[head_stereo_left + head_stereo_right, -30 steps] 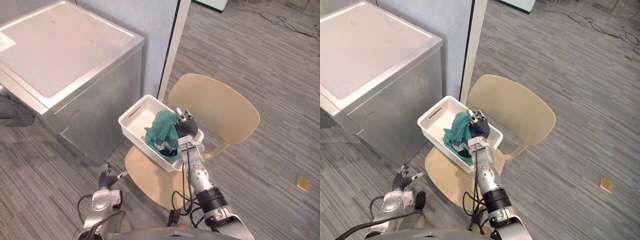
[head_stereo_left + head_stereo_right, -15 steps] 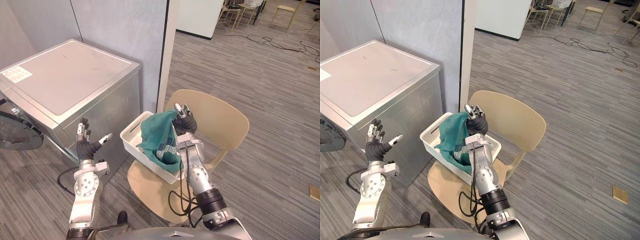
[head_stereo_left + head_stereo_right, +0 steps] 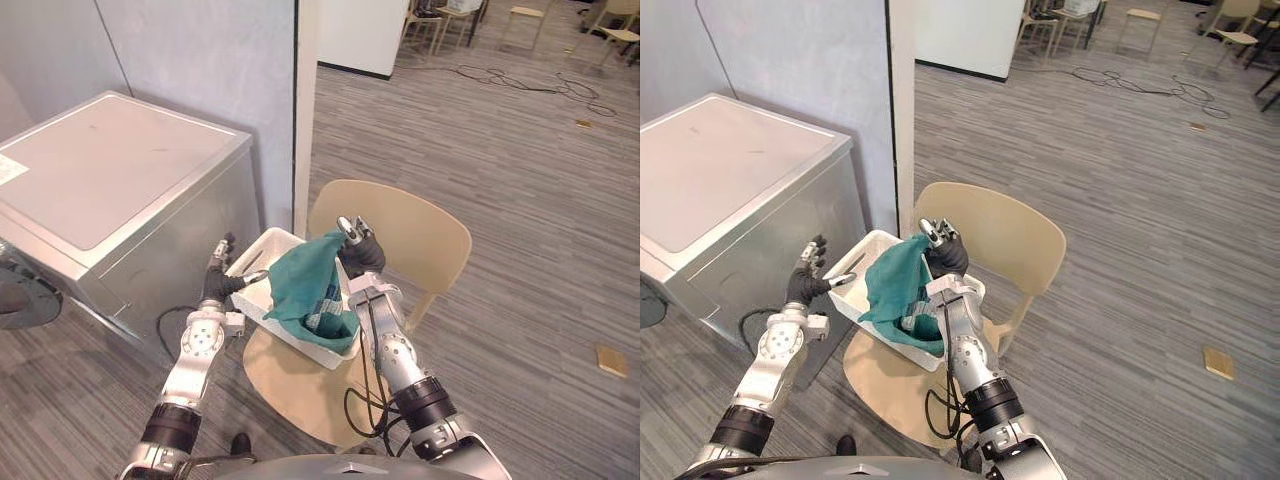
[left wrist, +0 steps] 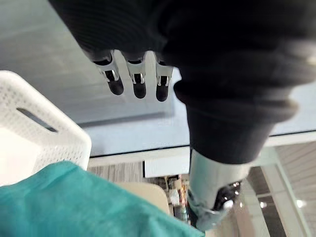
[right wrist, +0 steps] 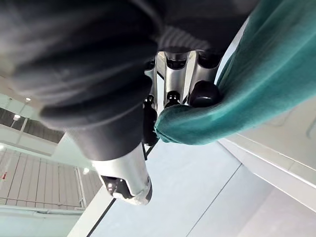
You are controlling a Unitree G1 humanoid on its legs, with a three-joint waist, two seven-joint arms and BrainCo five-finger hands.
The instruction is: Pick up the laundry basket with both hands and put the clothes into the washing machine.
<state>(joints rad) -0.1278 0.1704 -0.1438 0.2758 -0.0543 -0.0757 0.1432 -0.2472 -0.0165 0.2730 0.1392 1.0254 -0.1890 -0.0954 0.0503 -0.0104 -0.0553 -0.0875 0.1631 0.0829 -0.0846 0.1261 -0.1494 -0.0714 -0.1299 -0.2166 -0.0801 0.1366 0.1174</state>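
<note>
Unloading: right hand (image 3: 358,256) pinches teal cloth (image 3: 310,287) above basket (image 3: 325,350); left hand (image 3: 220,282), fingers straight, hovers beside its rim. Next, likely carry cloth left to washing machine (image 3: 110,180).

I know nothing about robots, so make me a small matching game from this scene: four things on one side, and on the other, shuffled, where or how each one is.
1. right hand
2. left hand
3. laundry basket
4. washing machine

A. white, on the beige chair
B. fingers straight, beside the basket's end
C. silver-grey, on the robot's left
D. curled round the green cloth

Pairs: 1-D, 2-B, 3-A, 4-C.
</note>
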